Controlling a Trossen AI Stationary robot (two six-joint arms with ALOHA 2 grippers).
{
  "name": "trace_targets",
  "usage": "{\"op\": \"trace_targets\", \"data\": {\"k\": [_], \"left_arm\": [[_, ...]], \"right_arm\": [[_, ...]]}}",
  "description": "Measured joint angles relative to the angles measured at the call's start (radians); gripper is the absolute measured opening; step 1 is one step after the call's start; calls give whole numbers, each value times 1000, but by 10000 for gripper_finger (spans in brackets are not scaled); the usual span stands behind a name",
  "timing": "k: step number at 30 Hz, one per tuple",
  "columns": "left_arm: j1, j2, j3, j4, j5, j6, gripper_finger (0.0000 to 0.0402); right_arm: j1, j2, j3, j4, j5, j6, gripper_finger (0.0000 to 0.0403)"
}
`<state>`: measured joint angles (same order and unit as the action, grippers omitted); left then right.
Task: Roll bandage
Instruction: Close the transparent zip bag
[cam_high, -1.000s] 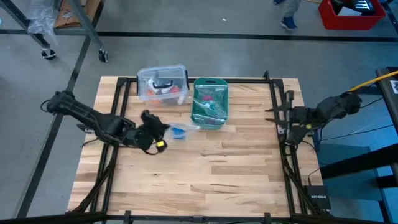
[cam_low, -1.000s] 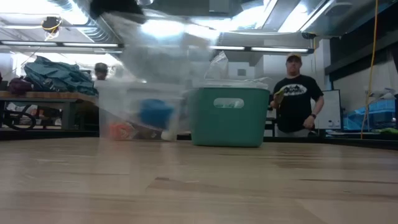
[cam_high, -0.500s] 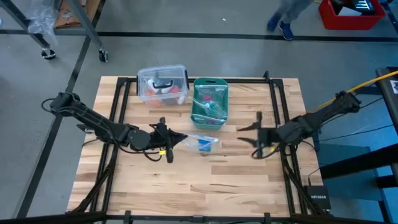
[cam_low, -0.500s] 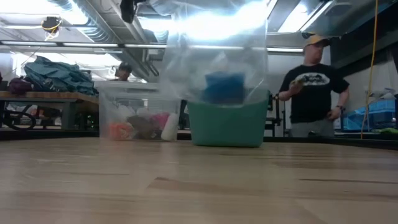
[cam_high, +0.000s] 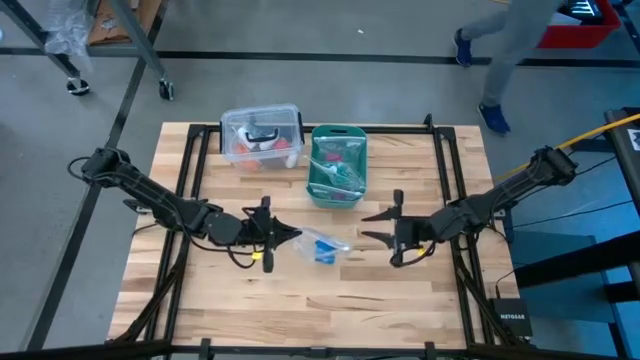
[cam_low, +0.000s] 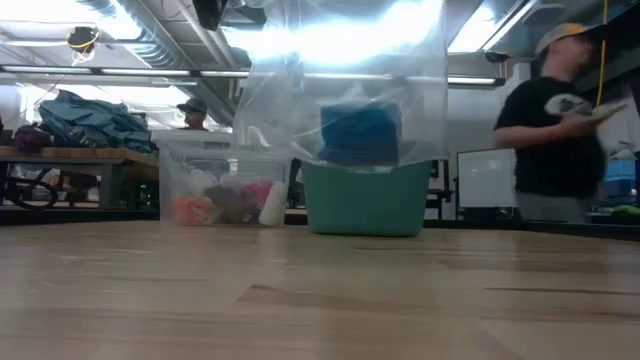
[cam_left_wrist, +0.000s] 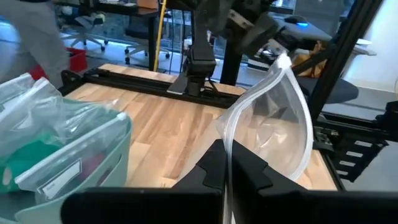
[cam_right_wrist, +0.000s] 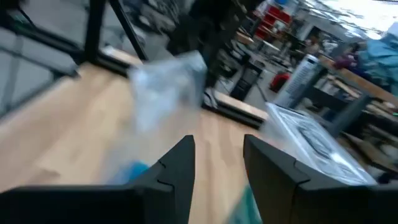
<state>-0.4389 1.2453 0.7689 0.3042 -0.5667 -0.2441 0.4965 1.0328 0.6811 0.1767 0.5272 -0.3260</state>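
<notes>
1. The bandage (cam_high: 326, 252) was a small bright blue bundle inside an open clear plastic bag (cam_high: 322, 243), and it looked soft and light. It would probably squash under a firm pinch and spring back slowly.
2. The bag film appeared thin, glossy and slippery. In my judgement a grip on the film alone could slide, so the thicker zip rim was the safer place to hold it.
3. The left gripper (cam_high: 283, 236) had its fingers pressed together on the bag's rim; in the left wrist view the film (cam_left_wrist: 273, 124) rose from between those fingers (cam_left_wrist: 214, 168).
4. The bag hung in the air near the middle of the bench (cam_high: 400, 310), in front of the teal basket (cam_high: 338, 165), with the bandage sagging to its lowest part.
5. The right gripper (cam_high: 372, 226) stood just beside the bag on the side away from the left gripper, its fingers partly open and holding nothing.
6. To get the bandage out, the free edge of the bag opposite the held rim seemed the likely place for the right gripper to take hold. The bandage itself is best pinched across its thickest part.
7. In the low view the bandage (cam_low: 358, 133) showed as a rumpled blue block, more a loose wad than a tight roll.
8. A clear lidded box (cam_high: 261, 136) sat at the far edge beside the basket.
</notes>
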Motion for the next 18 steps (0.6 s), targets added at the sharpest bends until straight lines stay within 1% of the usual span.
{"op": "trace_targets", "data": {"k": [7,10,18], "left_arm": [[0,0,0,41,-1,63,0],[0,0,0,67,-1,94,0],[1,0,0,79,-1,94,0]], "right_arm": [[0,47,1,123,-99,17,138],[0,74,1,141,-110,28,138],[0,110,1,196,-126,34,138]]}}
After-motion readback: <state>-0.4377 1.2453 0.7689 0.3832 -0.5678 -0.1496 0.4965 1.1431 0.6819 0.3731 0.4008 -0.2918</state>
